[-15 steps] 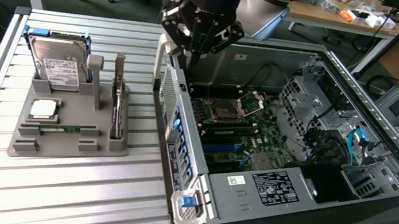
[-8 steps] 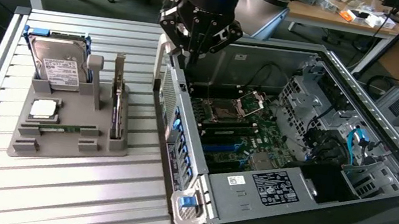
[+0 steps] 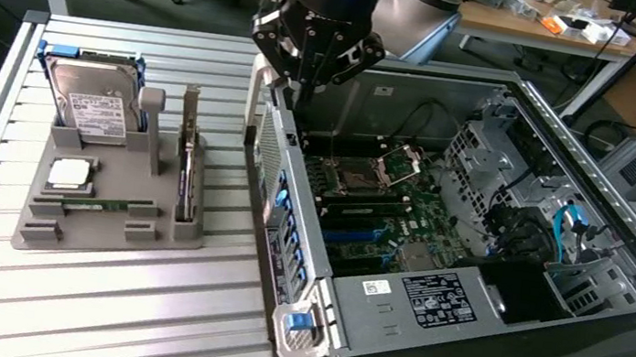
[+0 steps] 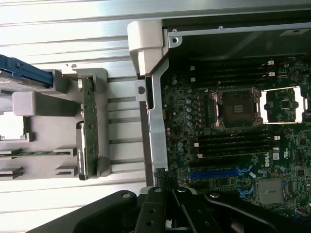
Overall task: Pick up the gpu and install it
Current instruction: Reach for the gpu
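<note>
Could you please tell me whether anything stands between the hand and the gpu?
Nothing visible does. The hand hangs over the computer case's side wall; the gpu stands upright in the grey holder beside that wall, top edge uncovered.

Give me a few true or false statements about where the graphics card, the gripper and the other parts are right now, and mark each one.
1. The gpu stands on edge in the grey holder. True.
2. The gripper is clamped on the gpu. False: it is shut on nothing and hangs over the side wall of the computer case, apart from the gpu.
3. The hard drive lies inside the computer case. False: it stands in the grey holder, to the exterior view's left of the case.
4. The computer case is open, with its motherboard exposed. True.
</note>
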`<state>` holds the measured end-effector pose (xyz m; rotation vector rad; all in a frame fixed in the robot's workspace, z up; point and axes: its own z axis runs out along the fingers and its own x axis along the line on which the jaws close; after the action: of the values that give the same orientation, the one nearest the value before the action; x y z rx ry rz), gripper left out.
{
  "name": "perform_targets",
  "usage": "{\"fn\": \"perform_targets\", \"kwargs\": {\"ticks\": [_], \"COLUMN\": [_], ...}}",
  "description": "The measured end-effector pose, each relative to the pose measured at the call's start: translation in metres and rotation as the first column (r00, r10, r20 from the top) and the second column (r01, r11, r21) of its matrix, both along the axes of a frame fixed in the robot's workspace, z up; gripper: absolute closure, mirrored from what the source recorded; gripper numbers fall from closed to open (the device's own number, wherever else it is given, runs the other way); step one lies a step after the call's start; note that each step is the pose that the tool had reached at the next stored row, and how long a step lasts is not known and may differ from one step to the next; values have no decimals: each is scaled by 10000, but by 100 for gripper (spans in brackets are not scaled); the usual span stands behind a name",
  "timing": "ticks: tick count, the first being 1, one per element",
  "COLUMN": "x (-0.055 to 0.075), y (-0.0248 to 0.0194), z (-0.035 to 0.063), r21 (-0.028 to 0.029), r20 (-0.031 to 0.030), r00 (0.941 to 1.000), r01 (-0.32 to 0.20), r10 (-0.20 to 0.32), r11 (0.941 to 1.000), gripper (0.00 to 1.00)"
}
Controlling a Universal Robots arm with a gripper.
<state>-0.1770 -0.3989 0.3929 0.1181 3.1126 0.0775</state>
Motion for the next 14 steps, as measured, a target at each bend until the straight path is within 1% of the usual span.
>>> {"fn": "perform_targets", "kwargs": {"ticks": [14], "x": [-38], "y": [0], "z": [-2], "r21": [1], "r20": [1], "r00": [10000], "r01": [1], "r10": [-1], "r11": [10000], "gripper": [89]}}
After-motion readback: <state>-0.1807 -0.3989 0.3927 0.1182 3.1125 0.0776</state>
